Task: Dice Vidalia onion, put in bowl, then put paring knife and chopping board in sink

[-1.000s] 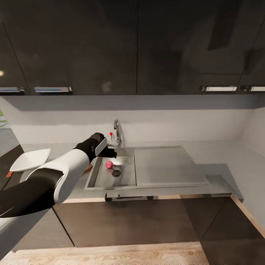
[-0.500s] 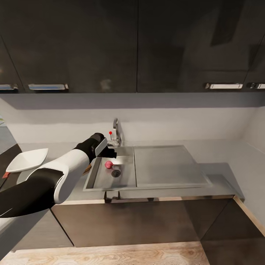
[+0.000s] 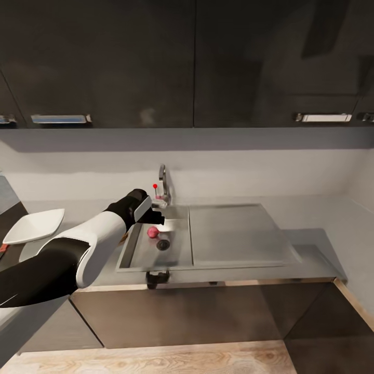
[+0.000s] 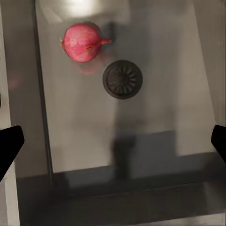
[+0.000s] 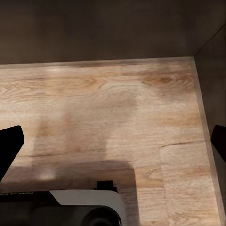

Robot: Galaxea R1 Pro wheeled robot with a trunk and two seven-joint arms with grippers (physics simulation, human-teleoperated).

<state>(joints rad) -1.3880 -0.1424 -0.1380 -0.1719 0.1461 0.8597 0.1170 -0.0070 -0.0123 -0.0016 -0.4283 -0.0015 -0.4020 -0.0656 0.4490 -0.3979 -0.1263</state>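
Observation:
The Vidalia onion (image 3: 152,232), pinkish red, lies in the sink (image 3: 136,254) beside the round drain (image 3: 163,244). My left gripper (image 3: 157,217) hovers over the basin's back left part, with the onion well below and ahead of it. Seen from the left wrist, the onion (image 4: 81,42) and drain (image 4: 123,79) lie on the steel floor ahead of the left gripper (image 4: 113,146), which is open and holds nothing. The white bowl (image 3: 34,227) rests on the countertop (image 3: 311,249) at far left. A brown sliver of the chopping board (image 3: 123,238) peeks out beside my forearm. My right gripper (image 5: 113,146) is open above the floor.
The chrome tap (image 3: 163,186) with its red-tipped lever rises behind the basin. A flat drainboard (image 3: 234,234) adjoins the basin on the right. Dark wall cabinets (image 3: 192,62) hang above and dark fronts run below the counter. Wood-plank floor (image 5: 117,108) lies under the right arm.
The whole head picture has shifted a little, so the camera moved. My left gripper stays over the basin, and the onion has not moved.

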